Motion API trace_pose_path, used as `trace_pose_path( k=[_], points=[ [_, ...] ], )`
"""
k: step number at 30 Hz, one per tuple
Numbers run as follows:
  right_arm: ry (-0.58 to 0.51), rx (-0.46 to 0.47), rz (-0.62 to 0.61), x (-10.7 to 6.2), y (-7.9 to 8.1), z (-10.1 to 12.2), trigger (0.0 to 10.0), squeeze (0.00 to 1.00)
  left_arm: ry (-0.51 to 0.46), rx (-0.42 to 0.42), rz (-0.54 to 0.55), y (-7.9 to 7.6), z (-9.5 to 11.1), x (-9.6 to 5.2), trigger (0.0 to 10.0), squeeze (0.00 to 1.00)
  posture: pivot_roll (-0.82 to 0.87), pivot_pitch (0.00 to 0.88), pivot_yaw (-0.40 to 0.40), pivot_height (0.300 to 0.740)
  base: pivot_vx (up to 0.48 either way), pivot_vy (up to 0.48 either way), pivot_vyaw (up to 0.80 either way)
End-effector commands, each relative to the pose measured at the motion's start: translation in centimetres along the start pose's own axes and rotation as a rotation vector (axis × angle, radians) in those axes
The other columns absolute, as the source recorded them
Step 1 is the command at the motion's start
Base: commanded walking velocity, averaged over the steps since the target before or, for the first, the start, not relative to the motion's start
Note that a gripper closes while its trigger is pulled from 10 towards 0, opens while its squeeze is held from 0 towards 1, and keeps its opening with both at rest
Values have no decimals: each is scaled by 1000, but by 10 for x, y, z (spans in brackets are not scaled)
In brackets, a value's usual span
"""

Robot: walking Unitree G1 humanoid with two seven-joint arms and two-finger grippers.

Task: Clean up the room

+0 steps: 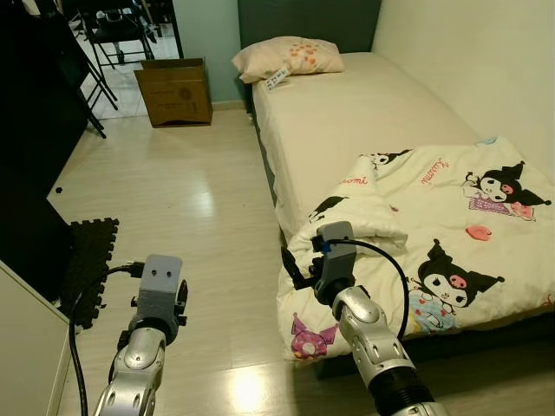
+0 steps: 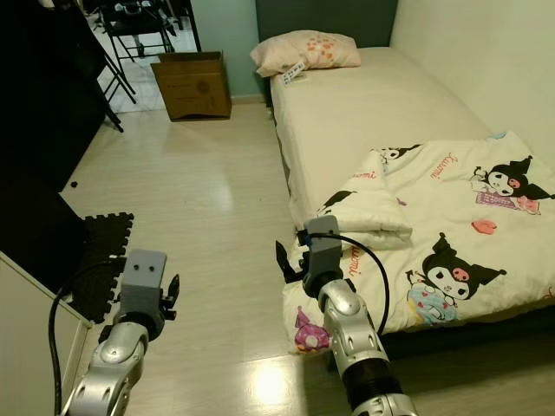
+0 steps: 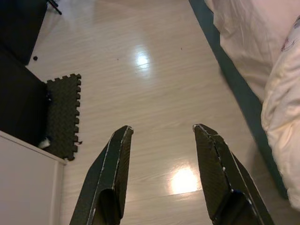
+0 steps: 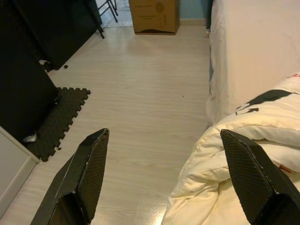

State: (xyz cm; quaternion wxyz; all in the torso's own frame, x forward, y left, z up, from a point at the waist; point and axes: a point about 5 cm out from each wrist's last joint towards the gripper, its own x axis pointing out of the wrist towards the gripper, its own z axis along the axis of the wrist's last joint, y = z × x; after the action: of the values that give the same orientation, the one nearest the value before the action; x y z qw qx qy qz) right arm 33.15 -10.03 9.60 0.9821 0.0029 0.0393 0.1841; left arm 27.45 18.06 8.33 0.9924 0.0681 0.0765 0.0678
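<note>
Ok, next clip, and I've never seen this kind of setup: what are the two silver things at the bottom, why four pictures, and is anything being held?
The silver things are the arms of a humanoid robot, seen from a stereo camera on its head; the two eye views show the same bedroom. Each arm ends in a gripper with two long black fingers. The other two pictures come from cameras on the wrists, looking along those fingers.

The left gripper hangs open over the pale wooden floor, near a black foam mat. The right gripper is open too, at the edge of the white cartoon-print quilt that droops off the side of the cream bed. Nothing is held.

Also on the bed lies a pink patterned pillow; a brown cardboard box stands on the floor beyond.
</note>
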Motion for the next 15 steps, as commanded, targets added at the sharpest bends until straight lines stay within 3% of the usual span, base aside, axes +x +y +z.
trace_pose_path(
  k=[1,10,15],
  points=[
    [-3,-17,21,1,5,-1,10000,0,13,-45,26,4,-5,-3,10000,0,-29,120,29,738,0,0,0],
    [-2,-16,32,3,7,0,10000,0,-11,-96,-19,-6,3,-2,10000,0,-30,125,31,738,0,0,711],
    [-10,0,7,3,2,2,10000,0,-28,-44,-68,-15,8,-1,10000,0,-29,127,34,738,0,0,800]
  ],
)
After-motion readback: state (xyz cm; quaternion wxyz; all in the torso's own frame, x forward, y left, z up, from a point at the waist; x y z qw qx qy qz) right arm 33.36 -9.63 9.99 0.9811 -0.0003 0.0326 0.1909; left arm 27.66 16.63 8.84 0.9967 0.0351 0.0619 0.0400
